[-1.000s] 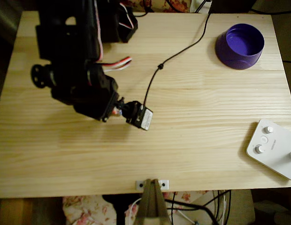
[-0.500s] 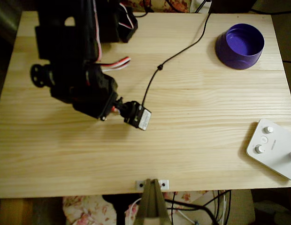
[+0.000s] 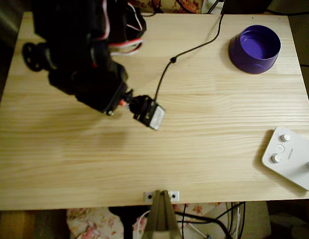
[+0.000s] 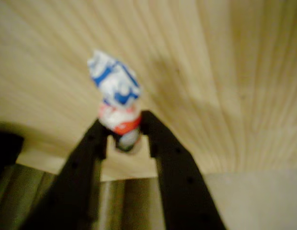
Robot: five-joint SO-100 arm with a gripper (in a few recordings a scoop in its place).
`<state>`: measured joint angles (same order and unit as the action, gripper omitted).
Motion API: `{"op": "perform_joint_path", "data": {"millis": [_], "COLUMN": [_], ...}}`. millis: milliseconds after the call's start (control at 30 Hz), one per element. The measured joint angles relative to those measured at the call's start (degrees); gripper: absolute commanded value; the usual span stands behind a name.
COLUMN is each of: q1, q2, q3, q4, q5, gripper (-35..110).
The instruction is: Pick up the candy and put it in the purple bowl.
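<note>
Gripper [image 4: 123, 128] clamped on candy [image 4: 116, 96], black fingers [image 4: 93, 143] pinching its lower end; blue-white twisted end sticks out past tips, red band at pinch. Wrapper print blurred, unreadable. Arm [image 3: 84, 64] over table [image 3: 204, 164] left half. Bowl [image 3: 254, 49] at far right corner, well apart. White device [image 3: 289, 157] (small grey lettering, illegible) at right edge.

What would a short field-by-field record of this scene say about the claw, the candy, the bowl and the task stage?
claw: shut on the candy, above the wooden table
candy: pinched at its lower end, wrapper sticking out past the fingertips
purple bowl: at the table's far right corner in the overhead view, nothing visible inside
white device: near right edge, untouched
stage: candy gripped, not yet at the bowl
</note>
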<state>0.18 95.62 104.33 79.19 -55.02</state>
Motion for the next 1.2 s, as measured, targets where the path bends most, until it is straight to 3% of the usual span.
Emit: {"op": "perform_joint_path", "data": {"millis": [567,1200], "q1": [-22.5,-55.1], "q2": [17.9,24.7], "q3": [-10.5,-20.8], "q4": [17.9,22.4], "q5": [16.9,34.3], "gripper": [6,6]}}
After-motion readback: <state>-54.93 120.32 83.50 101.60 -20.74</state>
